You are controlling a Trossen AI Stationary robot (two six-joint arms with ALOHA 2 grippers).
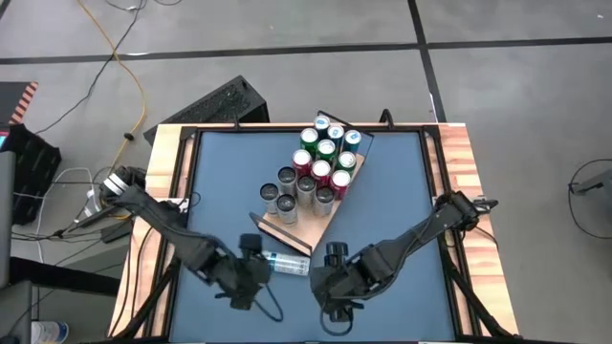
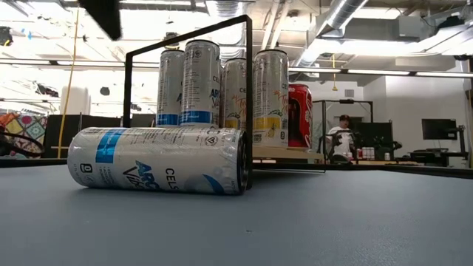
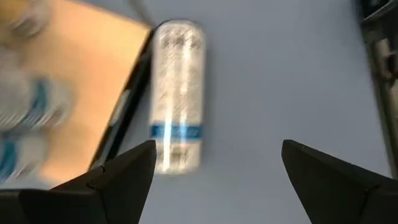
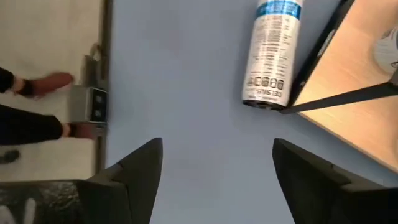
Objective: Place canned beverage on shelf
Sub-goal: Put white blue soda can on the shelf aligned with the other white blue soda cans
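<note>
The left gripper [image 1: 256,270] hangs over the near part of the blue tabletop [image 1: 402,191], its dark fingers [image 3: 118,177] spread apart and empty. Just to its right a tall silver-and-blue beverage can [image 1: 285,263] lies on its side — long axis running left to right, parallel to the near edge — with its top end [image 2: 238,161] to the right, just beside the near corner of the light-wood shelf board [image 1: 304,227]. The can is not on the shelf. Upright cans [image 1: 320,162] crowd the board behind its thin black wire rail [image 2: 247,96]. Further right, the right gripper [image 1: 330,279] hovers — fingers apart, holding nothing.
</note>
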